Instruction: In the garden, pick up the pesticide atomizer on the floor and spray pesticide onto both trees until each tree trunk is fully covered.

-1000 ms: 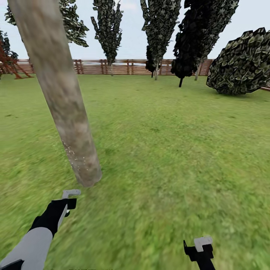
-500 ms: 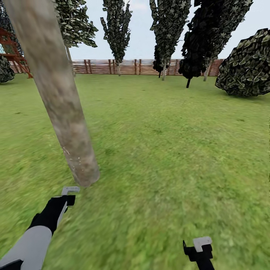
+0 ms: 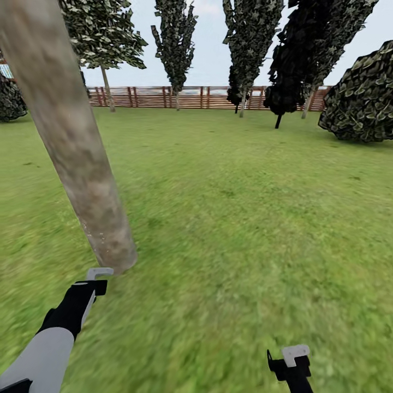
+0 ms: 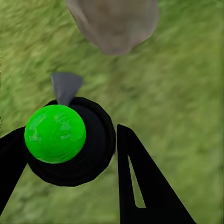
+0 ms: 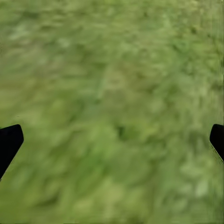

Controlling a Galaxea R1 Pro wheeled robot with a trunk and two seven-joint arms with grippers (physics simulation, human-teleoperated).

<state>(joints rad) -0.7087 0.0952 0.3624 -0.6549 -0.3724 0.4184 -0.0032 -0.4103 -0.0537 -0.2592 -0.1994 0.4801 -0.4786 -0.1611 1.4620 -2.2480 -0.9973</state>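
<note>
The left gripper (image 4: pixel 70 154) is clamping the atomizer (image 4: pixel 65 140), its black fingers (image 4: pixel 140 182) pressing on either side of the round black body with the bright green cap. The grey nozzle (image 4: pixel 66 86) is pointing out past the fingers toward the foot of the trunk (image 4: pixel 114 23), which seems to be the reason for this grip: held so, the spray would be landing on the bark rather than on the grass.

In the head view the left gripper (image 3: pixel 93 281) is reaching forward low at the near left, just beside the base of the trunk (image 3: pixel 71 142). That trunk is leaning up and to the left, thick and mottled grey-brown. A few tiny white specks of pesticide (image 3: pixel 101 237) are showing on its lowest part; higher up the bark is looking bare, so coverage is probably far from complete.

The right gripper (image 3: pixel 292 363) is hanging low at the near right, well apart from the trunk. In its wrist view the two dark fingertips (image 5: pixel 9 142) are standing wide apart at the edges of the frame, with nothing but blurred grass (image 5: pixel 112 107) between them. It is likely being kept idle and out of the spray's way.

Far across the lawn (image 3: pixel 245 191) a brown slat fence (image 3: pixel 185 97) is running behind slim dark trees (image 3: pixel 174 38) and a round bush (image 3: pixel 363 98).

No brand, label or writing is readable on the atomizer or anywhere else.
</note>
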